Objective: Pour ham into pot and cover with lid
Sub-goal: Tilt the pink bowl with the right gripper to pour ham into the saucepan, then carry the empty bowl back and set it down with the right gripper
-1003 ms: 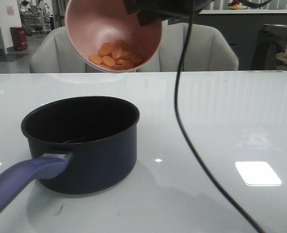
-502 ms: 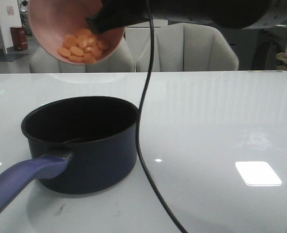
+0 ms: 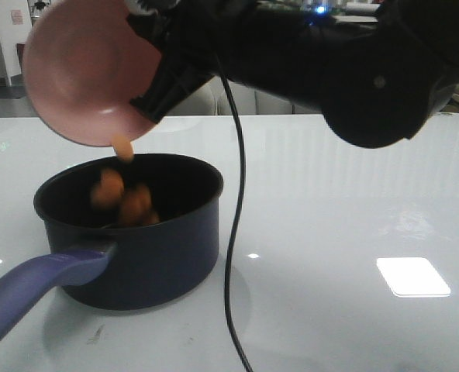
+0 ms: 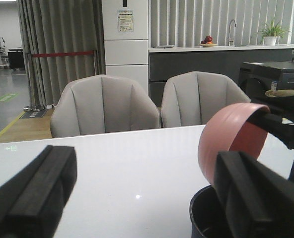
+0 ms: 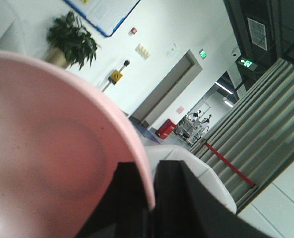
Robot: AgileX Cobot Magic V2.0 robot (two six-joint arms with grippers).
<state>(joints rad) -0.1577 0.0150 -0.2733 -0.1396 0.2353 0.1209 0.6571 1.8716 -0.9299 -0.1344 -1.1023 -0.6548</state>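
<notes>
Tipping the pink bowl steeply above the pot, the right gripper lets the ham slide out; blurred orange slices are falling from the bowl's low edge into the pot's black inside. Its jaws are pinched on the bowl's rim, one inside and one outside. The left gripper waits near the pot, jaws wide apart and holding nothing. Only the lid's edge is in view.

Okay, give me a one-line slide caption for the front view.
Right gripper tips the pink bowl over the pot as ham slices fall in.
</notes>
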